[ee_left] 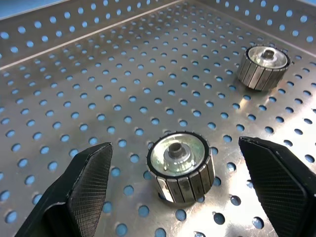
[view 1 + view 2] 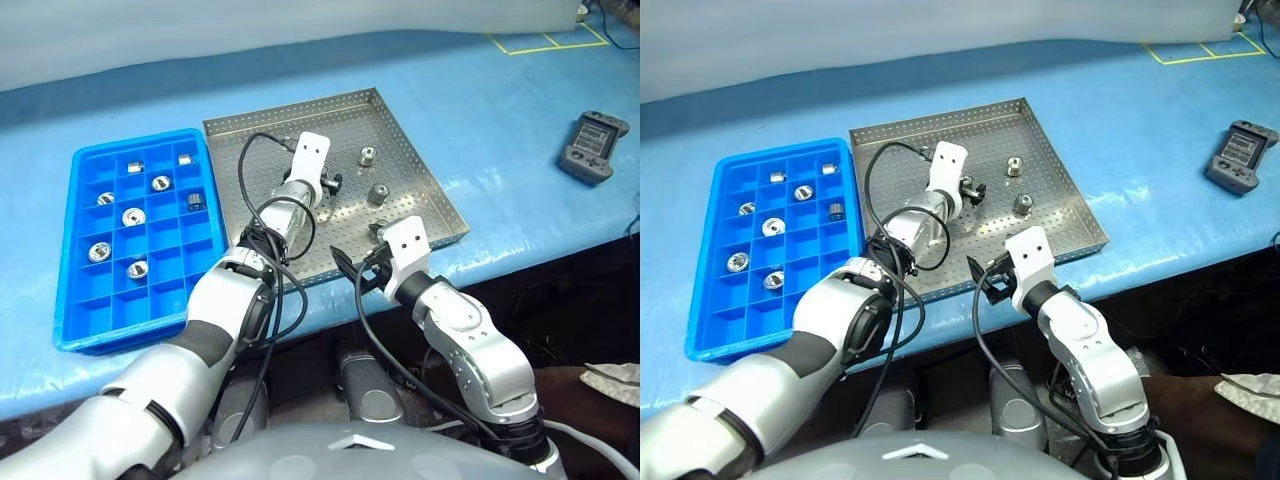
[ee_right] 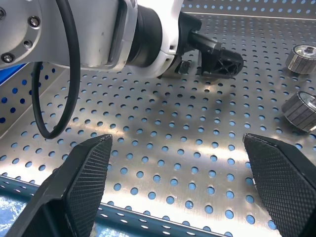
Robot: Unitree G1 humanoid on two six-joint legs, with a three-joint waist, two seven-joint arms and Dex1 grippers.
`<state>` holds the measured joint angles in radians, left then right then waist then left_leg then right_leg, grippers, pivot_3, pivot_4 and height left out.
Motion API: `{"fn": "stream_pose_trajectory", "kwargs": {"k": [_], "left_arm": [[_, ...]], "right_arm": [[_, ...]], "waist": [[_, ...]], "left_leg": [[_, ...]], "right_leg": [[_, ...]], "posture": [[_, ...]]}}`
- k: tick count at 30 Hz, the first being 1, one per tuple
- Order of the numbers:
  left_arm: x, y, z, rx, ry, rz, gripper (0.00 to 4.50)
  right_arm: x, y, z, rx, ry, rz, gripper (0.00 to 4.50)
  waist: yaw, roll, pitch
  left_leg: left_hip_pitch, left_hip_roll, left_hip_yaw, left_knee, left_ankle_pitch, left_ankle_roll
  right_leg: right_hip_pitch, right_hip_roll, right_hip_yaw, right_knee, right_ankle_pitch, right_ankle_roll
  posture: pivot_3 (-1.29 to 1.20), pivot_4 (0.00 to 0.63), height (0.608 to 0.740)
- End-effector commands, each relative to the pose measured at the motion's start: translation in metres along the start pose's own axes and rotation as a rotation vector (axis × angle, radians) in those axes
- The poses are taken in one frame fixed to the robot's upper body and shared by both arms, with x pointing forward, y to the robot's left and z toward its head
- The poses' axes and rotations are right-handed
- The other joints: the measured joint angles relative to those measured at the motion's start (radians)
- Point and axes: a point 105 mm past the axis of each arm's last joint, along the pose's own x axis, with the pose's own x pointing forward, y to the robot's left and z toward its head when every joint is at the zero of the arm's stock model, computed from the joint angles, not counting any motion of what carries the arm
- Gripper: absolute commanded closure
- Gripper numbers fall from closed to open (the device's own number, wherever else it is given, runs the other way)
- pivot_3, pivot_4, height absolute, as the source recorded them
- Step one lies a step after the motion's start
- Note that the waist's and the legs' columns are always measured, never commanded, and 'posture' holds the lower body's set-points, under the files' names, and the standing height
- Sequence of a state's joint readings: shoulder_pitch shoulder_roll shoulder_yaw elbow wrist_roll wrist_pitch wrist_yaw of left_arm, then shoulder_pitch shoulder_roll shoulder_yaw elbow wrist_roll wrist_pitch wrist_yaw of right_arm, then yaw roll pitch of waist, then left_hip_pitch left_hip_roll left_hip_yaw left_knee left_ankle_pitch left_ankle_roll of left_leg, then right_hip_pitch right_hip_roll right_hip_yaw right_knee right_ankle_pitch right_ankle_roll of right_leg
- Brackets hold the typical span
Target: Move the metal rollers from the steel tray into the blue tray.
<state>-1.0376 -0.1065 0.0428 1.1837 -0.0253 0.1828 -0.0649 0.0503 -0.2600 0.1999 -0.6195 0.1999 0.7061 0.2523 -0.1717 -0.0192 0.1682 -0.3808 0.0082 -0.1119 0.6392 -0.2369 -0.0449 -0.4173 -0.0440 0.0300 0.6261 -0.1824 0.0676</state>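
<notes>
**Left gripper lined up on a roller, grip not yet made**

Nearest me, my right gripper [image 2: 372, 262] hangs over the near edge of the steel tray [image 2: 430, 190], fingers spread wide and empty, angled slightly down and toward my left arm. It is out of the way, but if it drifts inward it could clip the left arm's cable.

Further out, my left gripper [image 1: 175, 177] reaches forward and tilts down over the middle of the tray, fingers wide, with one roller [image 1: 180, 165] standing on end between them and touching neither. My worry: the roller is stubby and rib-sided, so if one finger meets it first it may tip or roll across the perforated floor. Closing too high could squeeze it out.

Two more rollers [image 2: 367, 156] stand beyond, well apart from the gripper. Off to the left, the blue tray [image 2: 85, 335] already holds several rollers in separate compartments.
</notes>
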Motion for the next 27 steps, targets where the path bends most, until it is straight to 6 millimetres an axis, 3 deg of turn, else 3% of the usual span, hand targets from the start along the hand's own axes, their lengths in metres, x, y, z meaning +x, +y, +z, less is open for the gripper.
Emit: {"fn": "stream_pose_trajectory", "kwargs": {"k": [1,5,10,15,19,22,27], "left_arm": [[0.001,0.000,0.016,-0.004,-0.039,0.016,0.03],[0.001,0.005,0.008,-0.008,-0.013,0.046,0.90],[0.001,0.009,0.008,-0.019,-0.018,0.067,2.60],[0.000,0.012,0.012,-0.032,-0.051,0.068,2.68],[-0.009,0.014,0.039,-0.079,-0.235,0.025,2.68],[-0.032,0.023,0.055,-0.087,-0.416,0.008,2.68],[-0.094,0.056,0.055,-0.040,-0.571,0.124,2.68]], "right_arm": [[-0.004,0.001,0.015,-0.014,-0.069,-0.014,0.00],[-0.005,0.001,0.014,-0.010,-0.072,-0.025,0.00],[-0.005,0.001,0.014,-0.003,-0.072,-0.030,0.00],[-0.003,0.001,0.014,0.001,-0.072,-0.027,0.00],[0.000,0.005,0.013,0.003,-0.064,0.000,0.00],[0.004,0.009,0.012,0.008,-0.057,0.026,0.00],[0.012,0.017,0.012,-0.002,-0.049,0.087,0.00]], "waist": [[-0.013,0.000,0.000],[-0.035,0.000,0.000],[-0.061,0.000,0.000],[-0.069,0.000,0.000],[-0.068,0.000,0.000],[-0.063,0.000,0.001],[-0.041,0.001,0.000]], "left_leg": [[0.000,0.000,0.000,0.000,0.000,0.000],[0.000,0.000,0.000,0.000,0.000,0.000],[0.000,0.000,0.000,0.000,0.000,0.000],[0.000,0.000,0.000,-0.001,0.000,0.000],[0.001,0.000,0.000,-0.001,0.000,0.000],[0.001,0.000,0.001,-0.004,0.000,0.000],[0.002,0.001,0.008,-0.010,0.000,0.000]], "right_leg": [[0.000,0.000,0.000,0.000,0.000,0.000],[0.000,0.000,0.000,0.000,0.000,0.001],[0.000,0.000,0.000,0.000,0.000,0.001],[0.000,0.000,0.000,0.000,0.000,0.001],[0.000,0.000,0.001,0.000,0.000,0.001],[-0.001,0.000,0.002,0.000,0.001,0.001],[-0.008,0.001,0.012,0.002,0.001,0.001]], "posture": [[-0.29,0.150,0.740],[-0.30,0.150,0.740],[-0.30,0.150,0.740],[-0.27,0.150,0.740],[-0.23,0.150,0.740],[-0.20,0.150,0.740],[-0.12,0.150,0.740]]}}
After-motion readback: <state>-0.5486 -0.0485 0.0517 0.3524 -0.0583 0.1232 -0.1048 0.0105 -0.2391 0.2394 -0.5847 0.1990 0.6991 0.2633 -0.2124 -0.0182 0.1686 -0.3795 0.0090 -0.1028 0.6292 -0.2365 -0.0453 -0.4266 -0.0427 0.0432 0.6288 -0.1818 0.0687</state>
